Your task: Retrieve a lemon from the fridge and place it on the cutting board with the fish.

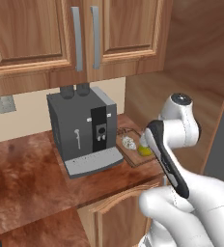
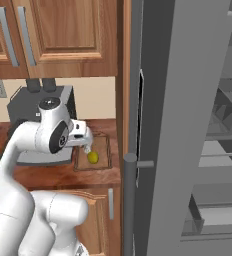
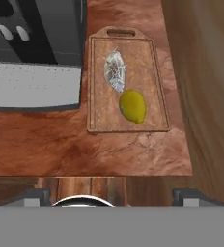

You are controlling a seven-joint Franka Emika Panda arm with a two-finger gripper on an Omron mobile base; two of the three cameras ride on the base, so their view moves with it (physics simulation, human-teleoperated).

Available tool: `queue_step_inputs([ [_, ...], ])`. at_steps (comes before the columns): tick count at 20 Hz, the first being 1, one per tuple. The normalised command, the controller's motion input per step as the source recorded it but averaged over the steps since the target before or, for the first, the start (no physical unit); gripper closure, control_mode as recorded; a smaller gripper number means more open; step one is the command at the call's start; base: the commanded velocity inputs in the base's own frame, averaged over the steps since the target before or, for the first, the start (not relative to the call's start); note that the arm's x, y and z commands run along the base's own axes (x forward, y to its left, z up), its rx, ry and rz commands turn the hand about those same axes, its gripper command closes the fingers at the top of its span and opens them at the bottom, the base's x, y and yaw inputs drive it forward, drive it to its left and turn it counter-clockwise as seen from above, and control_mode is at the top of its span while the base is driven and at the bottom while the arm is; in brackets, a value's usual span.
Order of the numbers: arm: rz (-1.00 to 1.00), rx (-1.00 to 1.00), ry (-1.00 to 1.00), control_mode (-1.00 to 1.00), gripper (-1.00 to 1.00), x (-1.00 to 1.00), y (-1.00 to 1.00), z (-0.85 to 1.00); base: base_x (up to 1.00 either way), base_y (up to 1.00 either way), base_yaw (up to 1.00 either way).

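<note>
The yellow lemon (image 3: pixel 133 106) lies on the brown cutting board (image 3: pixel 99 111), touching the pale fish (image 3: pixel 115 71) just beyond it. My gripper (image 3: pixel 112 195) hovers above the counter's front edge, open, with nothing between its fingers and well apart from the lemon. From the right base view the gripper (image 2: pixel 87 148) hangs just over the lemon (image 2: pixel 93 157) on the board (image 2: pixel 106 149). In the left base view the lemon (image 1: pixel 144 150) and fish (image 1: pixel 129 142) sit on the board (image 1: pixel 136 162) beside my arm. The fridge (image 2: pixel 178 125) stands with its door open.
A grey coffee machine (image 1: pixel 85 130) stands on the brown counter (image 1: pixel 27 169) right next to the board's left side. Wooden cabinets (image 1: pixel 61 38) hang above. A wooden side panel (image 3: pixel 205 82) borders the board on the right. The open fridge door's handle (image 2: pixel 129 200) stands close to my arm.
</note>
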Motion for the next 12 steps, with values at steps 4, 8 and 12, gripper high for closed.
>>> queue_step_inputs([
  [4, -0.21, 0.02, -0.25, -1.00, -1.00, -0.35, 0.13, 0.40, 0.00, 0.00, 0.00],
  [8, -0.15, 0.02, -0.02, -1.00, -1.00, -0.36, 0.00, 0.49, 0.00, 0.00, 0.00],
  [12, -0.13, 0.02, 0.01, -1.00, -1.00, -0.26, 0.00, 0.45, 0.00, 0.00, 0.00],
])
